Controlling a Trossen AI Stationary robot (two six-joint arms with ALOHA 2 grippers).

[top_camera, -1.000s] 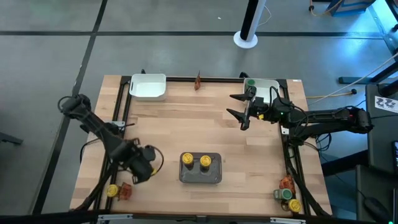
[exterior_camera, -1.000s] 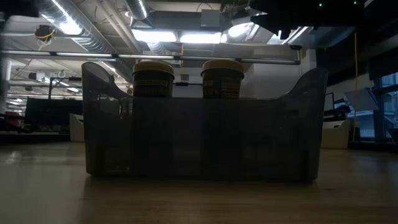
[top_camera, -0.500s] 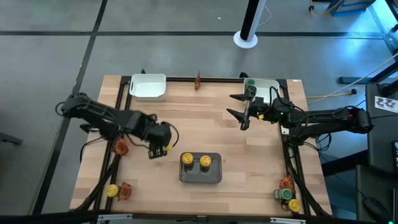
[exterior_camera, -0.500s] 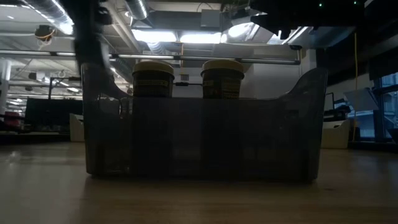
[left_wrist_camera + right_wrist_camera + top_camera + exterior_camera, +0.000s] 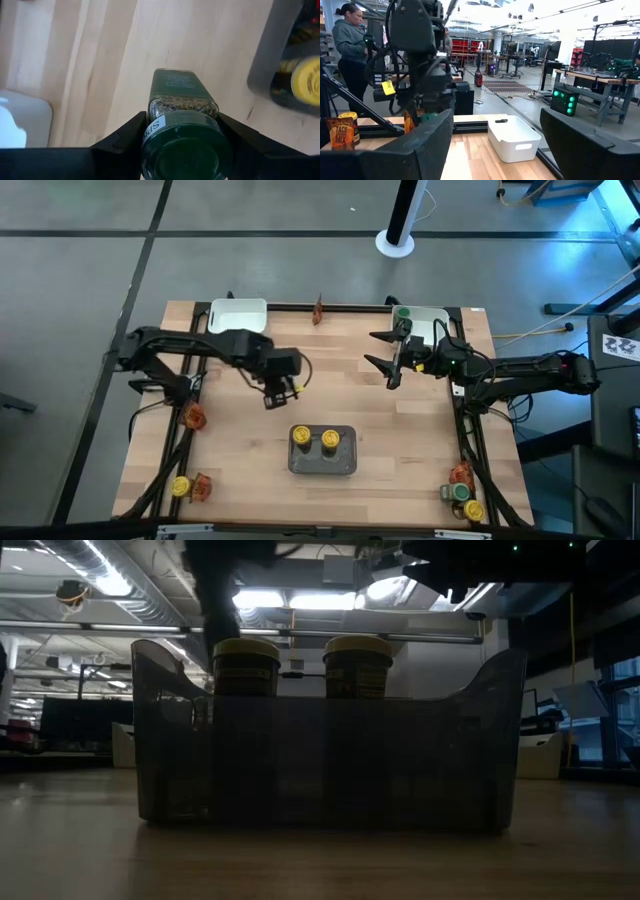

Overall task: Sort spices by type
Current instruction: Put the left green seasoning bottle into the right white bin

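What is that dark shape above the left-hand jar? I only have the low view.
Observer: Most likely the left arm. From above, the left gripper hangs over the table between the far white tray and the grey tray.
Operator: Is it carrying anything?
Observer: Yes, its jaws are shut on a green-lidded jar.
Operator: And the right arm?
Observer: The right gripper is open and empty, beside the other white tray, which holds a second green-lidded jar.
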